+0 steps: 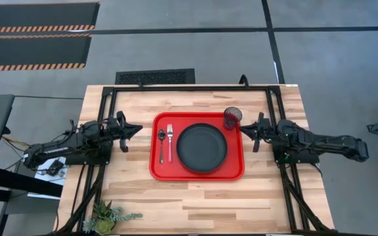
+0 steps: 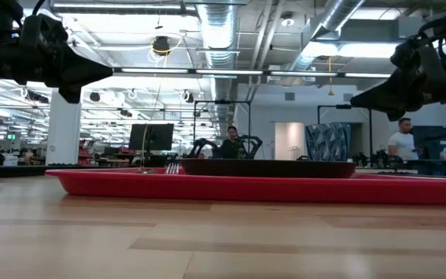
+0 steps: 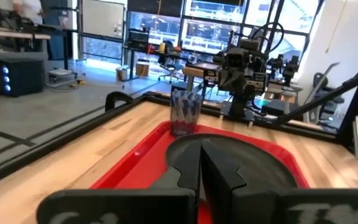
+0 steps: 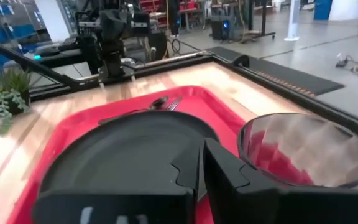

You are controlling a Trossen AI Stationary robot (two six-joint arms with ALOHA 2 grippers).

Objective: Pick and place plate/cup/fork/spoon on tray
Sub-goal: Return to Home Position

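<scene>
The tray [image 1: 163, 167], centre of the surface [image 1: 268, 196], carries the plate [image 1: 202, 147]; spoon [image 1: 161, 136] and fork [image 1: 170, 141] lie at the plate's 9 o'clock, cup [image 1: 232, 118] at its 1 o'clock. I read left jaws pressed closed and right jaws slightly open, empty, flanking the tray.

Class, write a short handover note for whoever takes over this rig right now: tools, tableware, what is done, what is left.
The left tool is shut and empty, off the tray's left side. The right tool is slightly open and empty, off its right side, near the cup.
On the tray: the plate is in the middle, the spoon and fork lie side by side to its left, and the cup stands upright in the corner nearest the right tool.
Done: all four pieces are placed.
Left: probably only parking both arms.
</scene>
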